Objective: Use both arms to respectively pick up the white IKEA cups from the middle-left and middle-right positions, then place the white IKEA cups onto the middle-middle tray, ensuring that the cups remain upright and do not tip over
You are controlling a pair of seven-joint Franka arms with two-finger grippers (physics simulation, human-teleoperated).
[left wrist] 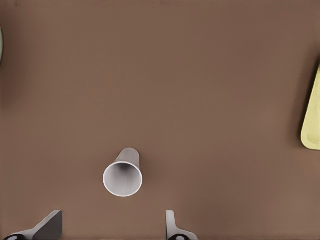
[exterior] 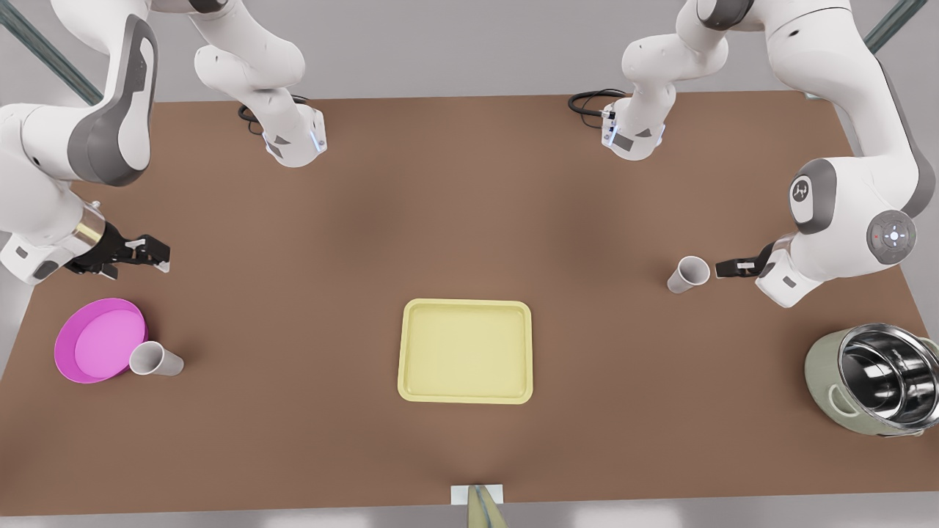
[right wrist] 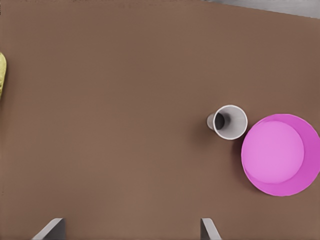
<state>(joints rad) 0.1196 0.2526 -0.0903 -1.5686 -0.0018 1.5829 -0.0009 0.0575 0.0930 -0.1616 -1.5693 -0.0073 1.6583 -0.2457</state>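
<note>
Front view, counter (exterior: 469,220): brown, with the pale yellow tray (exterior: 466,350) at its middle.
Front view, cups: one white cup (exterior: 155,359) stood touching the magenta bowl (exterior: 100,339) at the front view's left; the other white cup (exterior: 689,273) stood at the front view's right, well apart from the tray.
Front view, pot (exterior: 877,379): steel-lined, grey-green, at the far right edge.
Front view, right end effector (exterior: 150,253): above the bowl, holding nothing.
Front view, left end effector (exterior: 726,268): just beside the right-hand cup, not gripping it.
Left wrist view: fingers (left wrist: 50,225) spread wide, empty; cup (left wrist: 123,174) upright near them; tray edge (left wrist: 312,115) off to one side.
Right wrist view: fingers (right wrist: 50,229) spread wide, empty; cup (right wrist: 229,121) upright against the bowl (right wrist: 281,154).
</note>
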